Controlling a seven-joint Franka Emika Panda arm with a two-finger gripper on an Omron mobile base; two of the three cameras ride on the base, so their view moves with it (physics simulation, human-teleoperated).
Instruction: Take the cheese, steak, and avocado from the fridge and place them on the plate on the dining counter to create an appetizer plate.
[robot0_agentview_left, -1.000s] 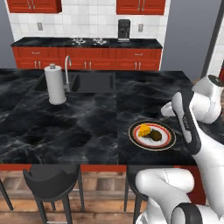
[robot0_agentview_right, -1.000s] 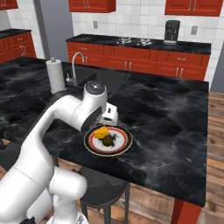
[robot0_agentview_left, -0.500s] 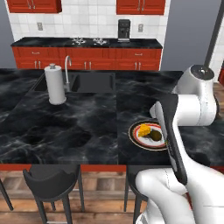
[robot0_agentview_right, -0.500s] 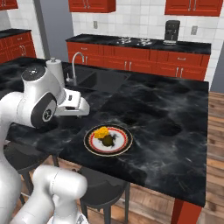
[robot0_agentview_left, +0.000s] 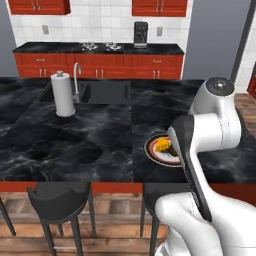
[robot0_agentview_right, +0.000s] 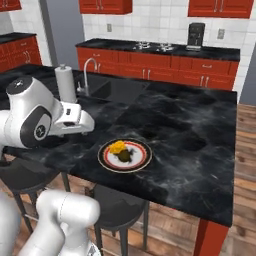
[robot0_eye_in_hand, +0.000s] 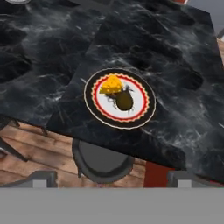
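Note:
The white plate (robot0_agentview_right: 136, 164) with its dark and red rim rests on the dining counter (robot0_agentview_right: 190, 135) near its front edge. On the plate lie the yellow-orange cheese (robot0_agentview_right: 118, 147) and, touching it, a dark brownish lump (robot0_agentview_right: 125, 156); I cannot tell whether that lump is the steak, the avocado or both. From above, the plate (robot0_eye_in_hand: 139, 111), the cheese (robot0_eye_in_hand: 111, 84) and the lump (robot0_eye_in_hand: 124, 100) are all in plain sight. My gripper (robot0_eye_in_hand: 112, 179) is open and empty, drawn back above the counter's edge. My arm hides the right part of the plate (robot0_agentview_left: 154, 150) in the left base view. The fridge is out of view.
A paper towel roll (robot0_agentview_right: 65, 82) stands by the sink (robot0_agentview_right: 117, 90) and its tap on the counter's far left. Dark stools (robot0_eye_in_hand: 103, 159) (robot0_agentview_left: 60, 200) sit below the front edge. A red cabinet run with a coffee maker (robot0_agentview_left: 141, 34) lines the back wall.
The arm has swung up and back from right over the plate toward the counter's near edge. The gripper stayed open. The food on the plate has not moved.

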